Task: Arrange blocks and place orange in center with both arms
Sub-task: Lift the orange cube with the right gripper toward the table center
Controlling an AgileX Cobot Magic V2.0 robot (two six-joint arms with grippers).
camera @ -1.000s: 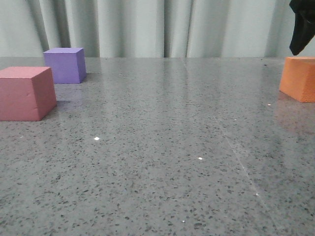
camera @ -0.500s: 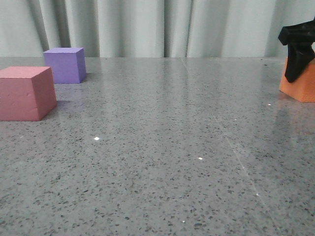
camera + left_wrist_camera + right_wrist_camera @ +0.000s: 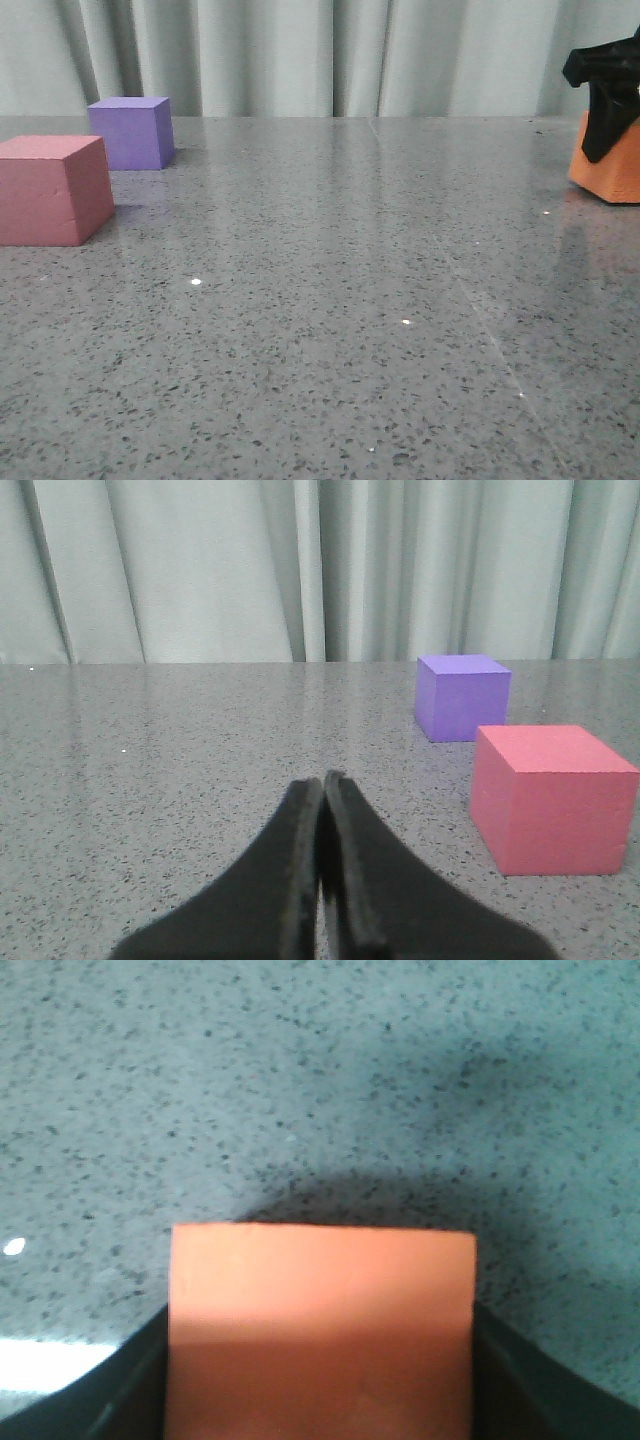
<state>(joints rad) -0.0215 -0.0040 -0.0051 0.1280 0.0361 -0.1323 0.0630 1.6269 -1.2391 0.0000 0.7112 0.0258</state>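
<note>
Now right claw (image 3: 607,120) clamps orange cube (image 3: 612,160) at worktop (image 3: 330,300) far right edge. Left claw (image 3: 322,810) clenched, empty, low over worktop. Purple cube (image 3: 131,132) just behind red cube (image 3: 52,189), far left.

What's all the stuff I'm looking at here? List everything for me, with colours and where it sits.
Orange cube: one, orange, far right of the table, between the right gripper's fingers.
Purple cube: one, purple, back left.
Pinkish-red cube: one, pinkish-red, left, nearer the camera than the purple one.
Table: one, grey speckled stone.
Curtain: pale grey-green, behind the table.
Left gripper: one, black, fingers together, holding nothing.
Right gripper: one, black, straddling the orange cube.
</note>
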